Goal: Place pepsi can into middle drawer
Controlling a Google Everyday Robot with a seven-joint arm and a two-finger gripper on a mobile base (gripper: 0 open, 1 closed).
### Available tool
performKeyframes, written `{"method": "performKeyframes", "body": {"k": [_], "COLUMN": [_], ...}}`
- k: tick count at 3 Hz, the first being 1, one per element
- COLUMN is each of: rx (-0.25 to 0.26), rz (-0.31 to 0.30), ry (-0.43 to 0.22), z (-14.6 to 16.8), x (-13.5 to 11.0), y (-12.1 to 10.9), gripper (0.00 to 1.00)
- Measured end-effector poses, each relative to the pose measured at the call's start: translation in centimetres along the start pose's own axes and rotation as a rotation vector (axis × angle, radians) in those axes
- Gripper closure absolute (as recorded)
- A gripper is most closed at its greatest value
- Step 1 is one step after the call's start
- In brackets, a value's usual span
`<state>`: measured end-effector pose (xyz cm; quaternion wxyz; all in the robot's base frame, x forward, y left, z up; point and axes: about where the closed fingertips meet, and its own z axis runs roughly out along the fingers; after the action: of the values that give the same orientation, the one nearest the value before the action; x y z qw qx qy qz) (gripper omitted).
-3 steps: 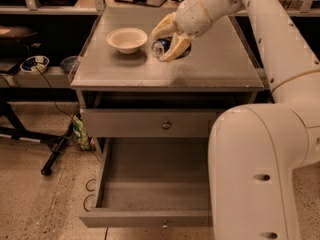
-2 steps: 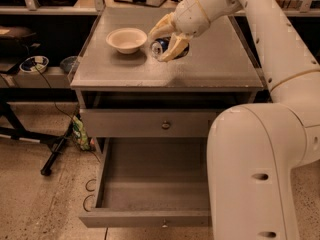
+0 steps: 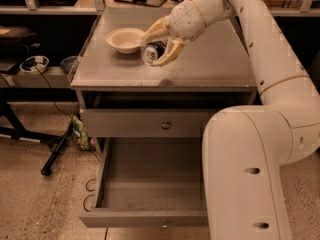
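The pepsi can (image 3: 153, 51) is dark blue and lies tipped on its side, its silver end facing the camera, just over the cabinet top (image 3: 210, 69). My gripper (image 3: 159, 44) is shut on the can, with one cream finger above it and one below, right next to the cream-white bowl (image 3: 125, 39). The middle drawer (image 3: 150, 184) is pulled out and open below, its tray bare and its front knob at the bottom edge of the view. My arm covers its right side.
The upper drawer front (image 3: 145, 124) with a round knob is shut. A dark shelf at the left holds a small bowl (image 3: 34, 63). A black stand leg (image 3: 55, 151) and a green bag (image 3: 81, 132) lie on the floor at the left of the cabinet.
My gripper has moved a little to the left and toward the cabinet's front edge with the can in it. The bowl and the drawers have not moved.
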<state>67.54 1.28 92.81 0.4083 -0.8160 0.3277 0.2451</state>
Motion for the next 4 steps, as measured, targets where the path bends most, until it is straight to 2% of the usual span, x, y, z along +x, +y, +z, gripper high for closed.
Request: {"method": "performKeyframes", "body": {"k": [1, 2, 3, 4], "rx": [0.022, 0.06, 0.087, 0.093], "rz": [-0.061, -0.095, -0.089, -0.058], "ry": [-0.086, -0.135, -0.146, -0.106], "z": [-0.5, -2.4, -5.5, -8.5], "x": [-1.5, -2.6, -3.4, -4.0], "y": [0.1, 0.6, 2.9, 7.0], "gripper": [1.0, 1.0, 1.0, 1.0]}}
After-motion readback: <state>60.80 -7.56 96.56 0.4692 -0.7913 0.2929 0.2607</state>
